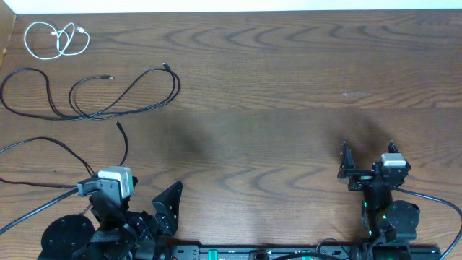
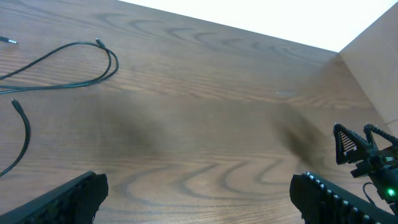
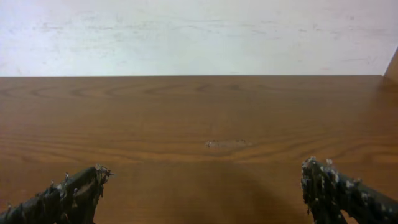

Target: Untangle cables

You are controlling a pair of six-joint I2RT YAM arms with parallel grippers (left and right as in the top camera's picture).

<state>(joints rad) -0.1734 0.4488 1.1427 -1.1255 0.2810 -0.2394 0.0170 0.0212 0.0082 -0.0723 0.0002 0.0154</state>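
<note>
A short white cable (image 1: 56, 37) lies coiled at the table's far left corner. Below it a long black cable (image 1: 108, 101) runs in wide loops, its plug ends near the loop's top. Another black cable (image 1: 65, 148) curves in from the left edge and ends at a small plug. In the left wrist view the black loop (image 2: 74, 46) and the other cable's plug end (image 2: 25, 124) show at the left. My left gripper (image 1: 141, 202) (image 2: 199, 190) is open at the near left, apart from the cables. My right gripper (image 1: 368, 153) (image 3: 202, 180) is open at the near right over bare wood.
The wooden table (image 1: 253, 94) stretches between the two arms. A pale wall borders its far edge (image 3: 199, 37). A thick black arm wire (image 1: 29, 213) trails near the left base. The right arm (image 2: 364, 149) shows at the right of the left wrist view.
</note>
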